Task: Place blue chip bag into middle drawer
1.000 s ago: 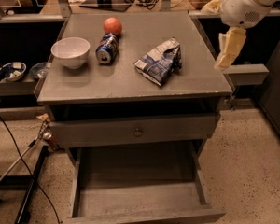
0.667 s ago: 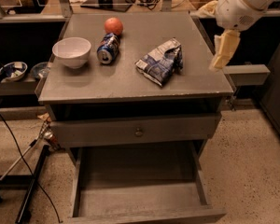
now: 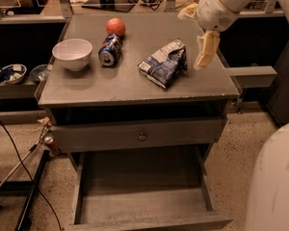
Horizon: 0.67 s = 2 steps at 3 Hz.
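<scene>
Well, my claw (image 3: 204, 52) hangs in the air just beside the right end of the blue chip bag (image 3: 164, 64), a little above the grey table top (image 3: 135, 88). It holds nothing, and it is wide open. The bag lies crumpled on the right half of the top, well apart from the blue can (image 3: 110, 50), the white bowl (image 3: 72, 53) and the red ball (image 3: 115, 27) on the left. The middle drawer (image 3: 139, 198) is pulled out down below and its floor is bare, so the way in looks ready. I think my job now is step 1: get a good hold of the bag. To do it well, I should move over until I am right above the bag, then come straight down. The bag looks soft and shiny, so it may slide away if I bump it from the side. I should pinch a bumpy, folded part near the middle, not a thin edge, and squeeze gently so the chips do not crush. After that I should lift it up first, carry it out past the shut drawer front (image 3: 142, 136) with the little knob, and lower it over the open drawer before I let go.
</scene>
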Each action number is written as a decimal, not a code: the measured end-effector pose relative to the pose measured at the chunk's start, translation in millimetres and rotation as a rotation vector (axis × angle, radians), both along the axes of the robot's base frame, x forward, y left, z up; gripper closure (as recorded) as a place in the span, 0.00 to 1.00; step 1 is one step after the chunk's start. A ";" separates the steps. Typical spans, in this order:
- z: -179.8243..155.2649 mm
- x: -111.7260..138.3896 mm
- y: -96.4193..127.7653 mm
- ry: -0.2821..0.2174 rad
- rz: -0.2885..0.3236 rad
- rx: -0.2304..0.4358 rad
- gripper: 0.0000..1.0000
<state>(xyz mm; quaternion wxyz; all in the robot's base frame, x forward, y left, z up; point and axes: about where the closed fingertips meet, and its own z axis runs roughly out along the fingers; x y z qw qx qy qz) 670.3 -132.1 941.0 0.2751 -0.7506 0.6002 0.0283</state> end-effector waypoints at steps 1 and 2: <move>-3.0 5.6 2.3 -0.004 -0.005 0.004 0.00; -19.3 45.9 38.8 -0.007 0.045 0.051 0.00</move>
